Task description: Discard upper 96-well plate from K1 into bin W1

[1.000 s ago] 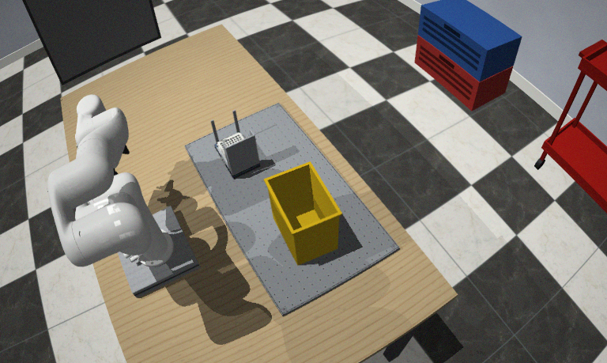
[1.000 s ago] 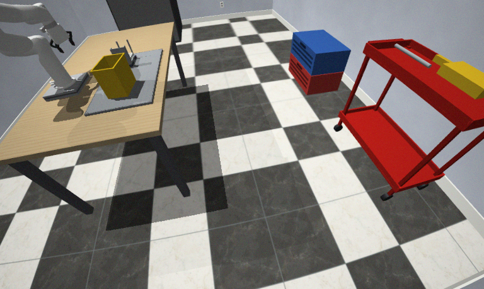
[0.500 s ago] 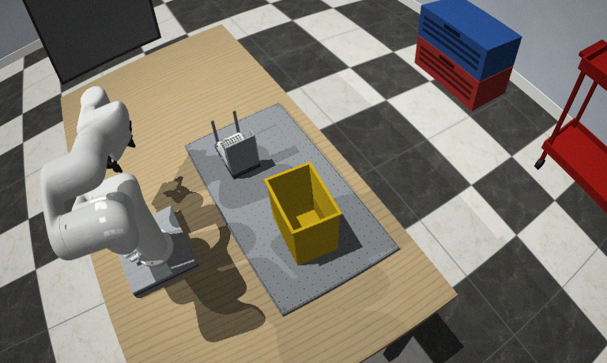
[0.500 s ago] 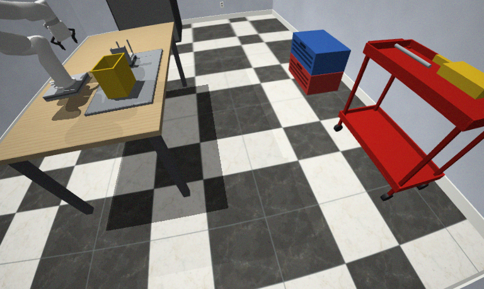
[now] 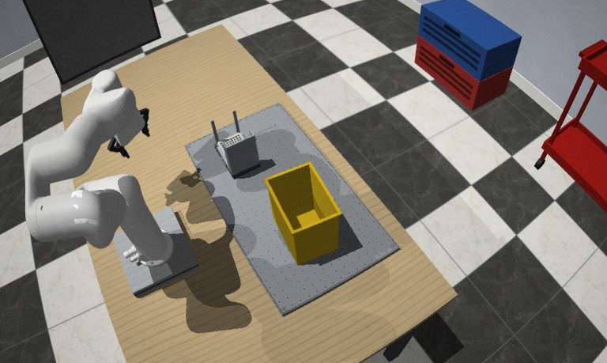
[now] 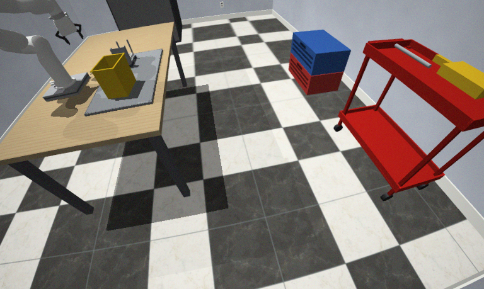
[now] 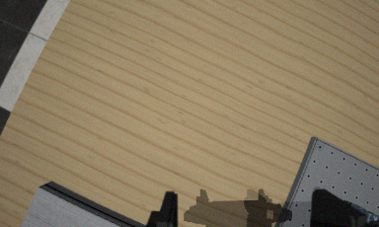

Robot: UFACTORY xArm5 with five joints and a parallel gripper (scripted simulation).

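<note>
Fingers (image 5: pixel 145 119) of the gripper (image 5: pixel 131 133) are standing spread fully wide, gripping nothing. It is hanging above bare wooden table (image 5: pixel 179 73), well apart from stack rack K1 (image 5: pixel 243 155).

table (image 5: pixel 380 305): matt grained wood | mat (image 5: pixel 286 287): dull grey, dotted | bin (image 5: pixel 313 238): smooth yellow plastic | arm (image 5: pixel 58 162): glossy white

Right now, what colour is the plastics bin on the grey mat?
Yellow bin, best seen in the top view.
</note>
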